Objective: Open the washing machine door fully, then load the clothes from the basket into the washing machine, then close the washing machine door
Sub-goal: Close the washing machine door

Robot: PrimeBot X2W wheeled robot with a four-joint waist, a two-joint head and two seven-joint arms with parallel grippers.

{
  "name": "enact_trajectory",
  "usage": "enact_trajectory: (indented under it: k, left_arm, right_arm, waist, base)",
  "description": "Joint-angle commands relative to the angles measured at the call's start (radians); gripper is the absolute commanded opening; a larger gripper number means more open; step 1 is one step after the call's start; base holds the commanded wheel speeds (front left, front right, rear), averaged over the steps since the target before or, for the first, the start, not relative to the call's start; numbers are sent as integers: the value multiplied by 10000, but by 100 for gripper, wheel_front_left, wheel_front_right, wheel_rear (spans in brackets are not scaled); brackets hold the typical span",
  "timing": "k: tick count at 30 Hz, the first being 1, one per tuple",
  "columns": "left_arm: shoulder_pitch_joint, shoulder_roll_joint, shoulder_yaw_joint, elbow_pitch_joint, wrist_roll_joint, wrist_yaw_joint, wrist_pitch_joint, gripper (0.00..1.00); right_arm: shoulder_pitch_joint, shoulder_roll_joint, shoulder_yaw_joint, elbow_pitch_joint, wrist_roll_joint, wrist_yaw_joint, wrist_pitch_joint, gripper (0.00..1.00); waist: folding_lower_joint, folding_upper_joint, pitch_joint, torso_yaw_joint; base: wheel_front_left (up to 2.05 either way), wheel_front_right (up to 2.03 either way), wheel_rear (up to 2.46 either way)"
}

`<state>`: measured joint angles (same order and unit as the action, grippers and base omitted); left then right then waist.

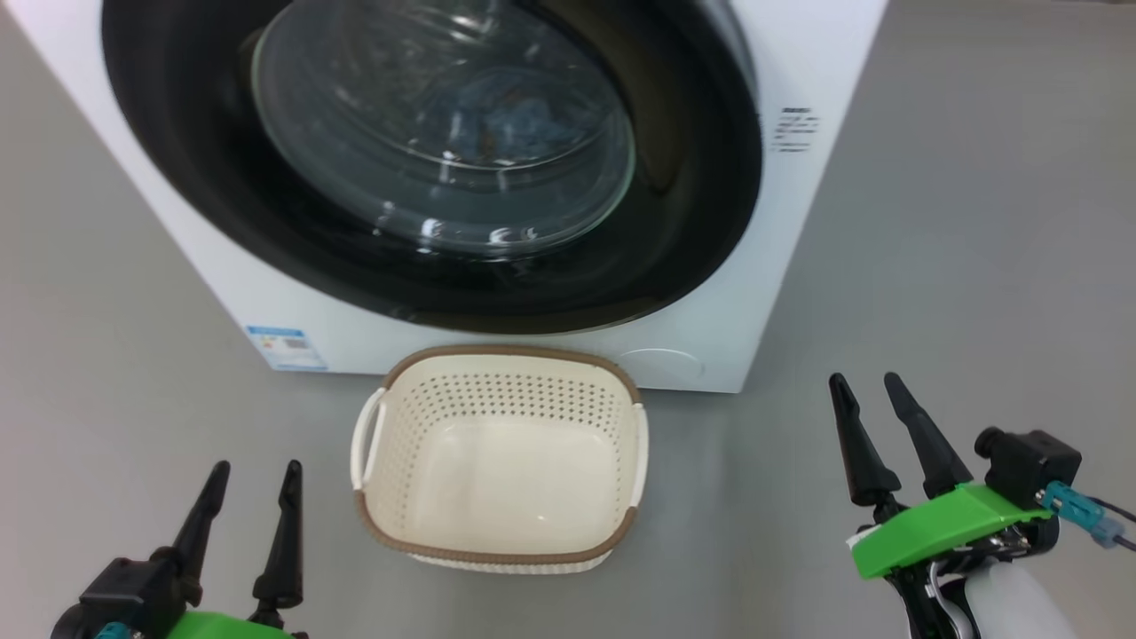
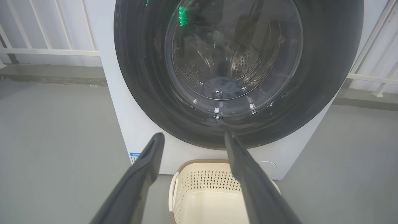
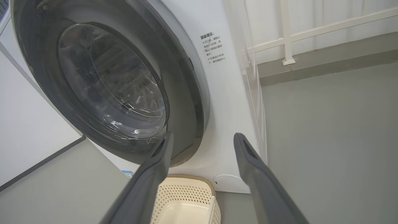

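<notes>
washing machine door shut flush on washing machine; clothes inside drum, seen as blue heap thru door glass; basket on grey floor just in front of washer, below door; L gripper lower left, jaws apart, nothing btwn fingers; R gripper lower right, jaws apart, holding nothing; both apart from basket

You have: washing machine door, glossy black rim, clear smooth glass; basket, perforated cream plastic, woven-look brown rim; floor, matt grey.
</notes>
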<state>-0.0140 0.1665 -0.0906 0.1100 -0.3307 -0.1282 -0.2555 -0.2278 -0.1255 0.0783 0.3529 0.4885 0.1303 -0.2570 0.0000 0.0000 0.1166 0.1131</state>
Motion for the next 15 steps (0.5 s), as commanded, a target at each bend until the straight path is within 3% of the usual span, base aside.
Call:
enact_trajectory:
  k: [1, 15]
  left_arm:
    - [-102, 262, 386, -177, 56, -25, -63, 100]
    - [4, 370, 592, -134, 150, -25, -63, 100]
  right_arm:
    - [88, -32, 162, -272, -28, 4, -48, 100]
    - [591, -215, -146, -369, -91, 4, -48, 100]
  waist:
    - [0, 0, -155, -254]
    - [0, 0, -306, -948]
  base:
    - [0, 0, 0]
    - [0, 0, 0]
